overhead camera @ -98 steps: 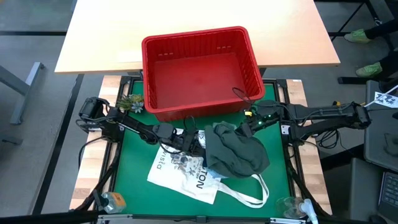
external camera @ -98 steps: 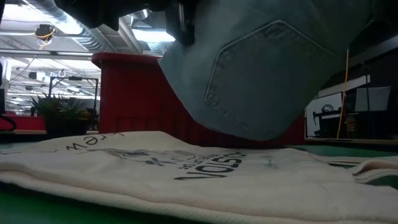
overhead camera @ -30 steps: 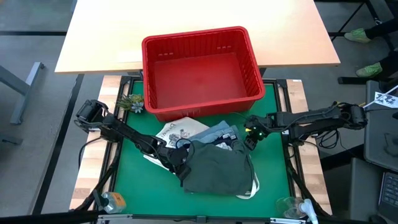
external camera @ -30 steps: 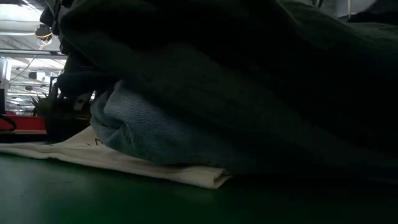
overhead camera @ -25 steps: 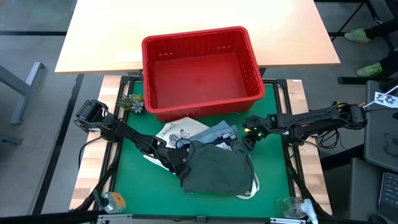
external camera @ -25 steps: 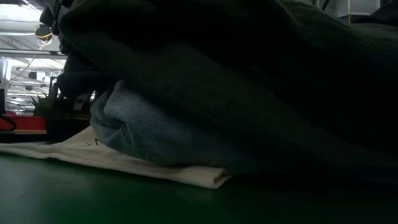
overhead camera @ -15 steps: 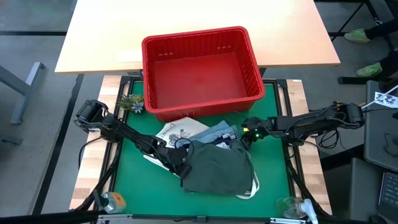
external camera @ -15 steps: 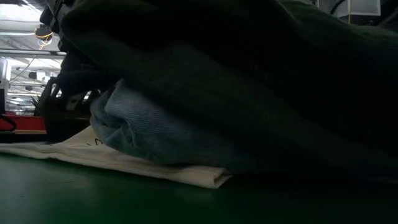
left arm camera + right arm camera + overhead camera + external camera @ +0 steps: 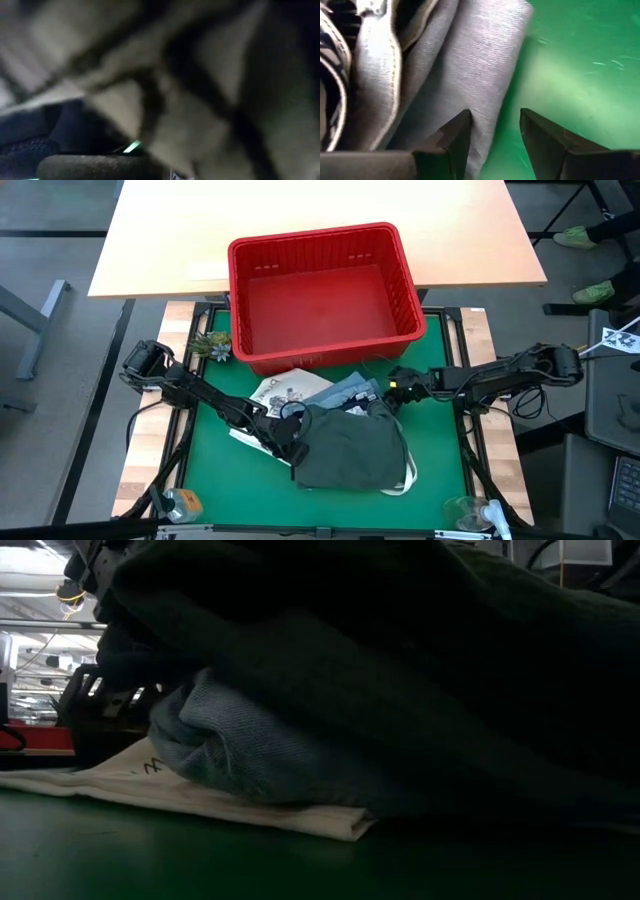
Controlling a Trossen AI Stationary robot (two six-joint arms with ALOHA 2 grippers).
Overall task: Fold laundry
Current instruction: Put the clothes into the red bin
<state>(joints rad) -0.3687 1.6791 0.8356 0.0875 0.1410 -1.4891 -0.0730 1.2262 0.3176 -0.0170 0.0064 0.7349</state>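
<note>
- Left gripper is clenched on the green garment.
- Right gripper is spread apart at the denim's edge, grasping nothing.

No readable text. White cloth tote bag has dark print, too small to make out from above; only illegible stroke fragments on its edge at table level.
</note>
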